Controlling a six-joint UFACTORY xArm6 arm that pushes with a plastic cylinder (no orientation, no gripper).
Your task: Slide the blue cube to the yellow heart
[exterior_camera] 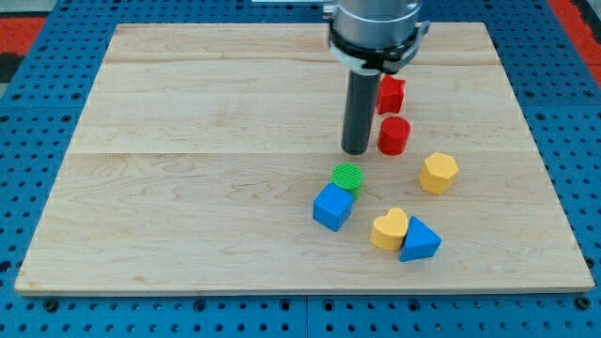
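Note:
The blue cube (332, 207) lies below the board's middle, touching the green cylinder (347, 176) at its upper right. The yellow heart (389, 228) lies to the cube's lower right, a small gap away, and touches a blue triangular block (419, 240) on its right. My tip (355, 150) stands above the green cylinder, up and to the right of the blue cube, touching no block.
A red cylinder (394, 135) stands just right of my tip, with a red block (391, 94) above it, partly behind the rod. A yellow hexagonal block (439, 173) lies at the right. The wooden board (188, 188) sits on a blue perforated table.

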